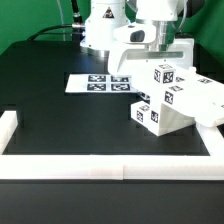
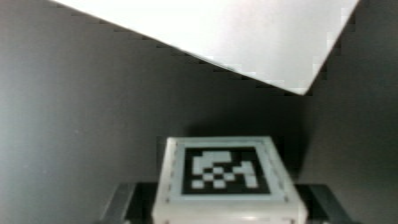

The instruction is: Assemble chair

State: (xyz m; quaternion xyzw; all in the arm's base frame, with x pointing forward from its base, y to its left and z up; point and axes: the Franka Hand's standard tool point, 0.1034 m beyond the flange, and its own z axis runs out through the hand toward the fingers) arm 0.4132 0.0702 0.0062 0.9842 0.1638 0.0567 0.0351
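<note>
We find the chair (image 1: 176, 100) on the black desk (image 1: 60, 120), at the exterior view's right, as a partly joined cluster of chunky white parts with black-and-white square tags. The cluster sits tilted: a broad plate (image 1: 203, 100) slopes down toward the right-hand rail, and smaller tagged pieces stand in front of it and above it. It is close to the right-hand border rail, but we cannot tell whether the two touch.

The gripper (image 2: 221, 206) hangs from the white arm down close to the desk, at the cluster's upper end. In the wrist view we see the tagged block (image 2: 222, 168) filling the gap between the two dark fingers (image 2: 128, 205), with the tag facing the camera. The jaws are clamped on this block, one finger against each side.

Beyond the block, the wrist view shows a flat white surface with a sharp corner, well apart from the fingers.

The marker board (image 1: 100, 83) lies flat on the desk just beside the chair, on the exterior view's left. White border rails (image 1: 100, 168) edge the desk.
</note>
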